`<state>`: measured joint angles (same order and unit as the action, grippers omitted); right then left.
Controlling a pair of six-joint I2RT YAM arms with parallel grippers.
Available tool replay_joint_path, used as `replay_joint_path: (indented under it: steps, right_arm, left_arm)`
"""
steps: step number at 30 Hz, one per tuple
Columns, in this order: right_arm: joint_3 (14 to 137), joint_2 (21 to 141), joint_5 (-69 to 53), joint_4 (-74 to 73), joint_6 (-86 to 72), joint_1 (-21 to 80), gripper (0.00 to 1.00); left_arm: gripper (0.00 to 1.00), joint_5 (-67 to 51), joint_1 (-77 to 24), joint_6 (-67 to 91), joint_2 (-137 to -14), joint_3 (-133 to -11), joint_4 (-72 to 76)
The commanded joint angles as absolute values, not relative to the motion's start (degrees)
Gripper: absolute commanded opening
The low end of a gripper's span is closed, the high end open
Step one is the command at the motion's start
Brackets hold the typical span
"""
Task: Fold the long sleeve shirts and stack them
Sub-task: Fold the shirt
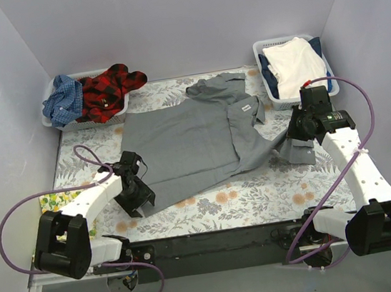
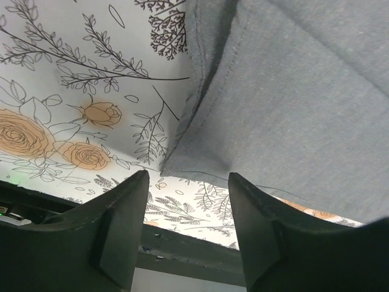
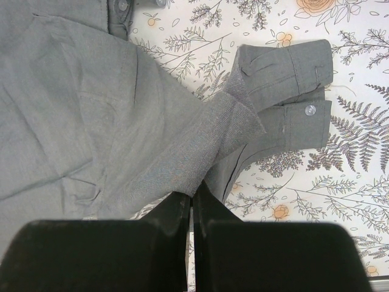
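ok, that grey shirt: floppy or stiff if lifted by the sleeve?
Likely floppy: the grey shirt lies creased, and its sleeve folds over itself at the right pincer. Probably light, thin cloth. The cuff looks stiffer and may hold shape.

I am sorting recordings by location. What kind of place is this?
Probably a robot test booth in a lab: plain walls enclose the table, two robot arms are bolted at its near edge, and a grey shirt lies near two clothes baskets.
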<state>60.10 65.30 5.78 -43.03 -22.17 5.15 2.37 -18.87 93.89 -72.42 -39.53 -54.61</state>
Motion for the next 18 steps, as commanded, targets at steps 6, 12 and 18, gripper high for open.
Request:
replay_joint_path:
  steps: [6, 12, 18]
  right_arm:
    - [60.82, 64.95, 6.24, -41.05, -22.32, 4.92, 0.01]
    - [61.08, 64.77, 6.5, -41.13, -22.15, 4.66, 0.01]
    - [62.05, 64.6, 6.59, -41.22, -22.15, 4.48, 0.01]
  left_arm:
    - [0.45, 0.44, -19.16, 94.39, -75.32, -37.27, -51.34]
    - [0.29, 0.09, -19.16, 94.31, -77.61, -37.0, -49.75]
    - [0.0, 0.17, -19.25, 94.13, -77.08, -38.49, -51.06]
